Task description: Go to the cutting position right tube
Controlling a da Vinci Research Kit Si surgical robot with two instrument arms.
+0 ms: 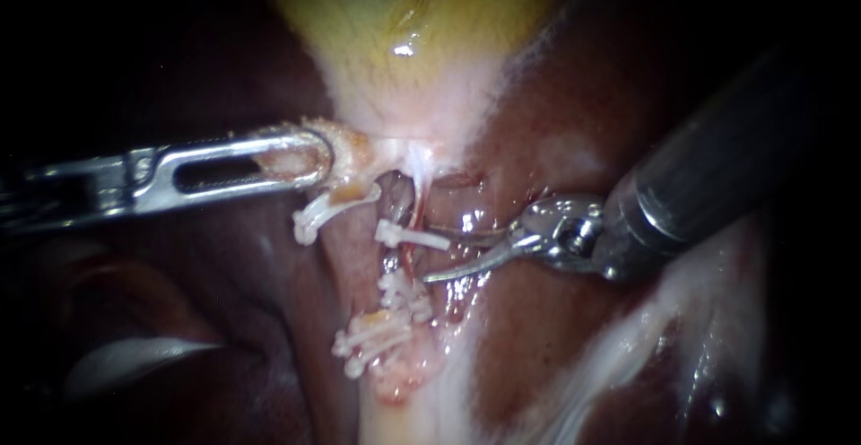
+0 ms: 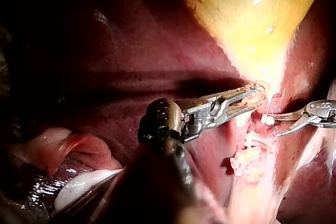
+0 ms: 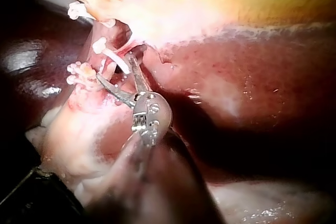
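Note:
The yellow gallbladder narrows to a pale neck. My left instrument comes in from the left, its slotted jaws shut on the tissue at the neck, also seen in the left wrist view. A thin red tube runs down from the neck, with a white clip across it and more clips lower down. My right instrument has curved blades that stand open just right of this tube, between those clips. In the right wrist view the blades straddle a clip.
Dark red liver lies on both sides. A clipped stump and another clip sit left of the tube. A pale band of tissue runs lower right, and a pale fold lies lower left.

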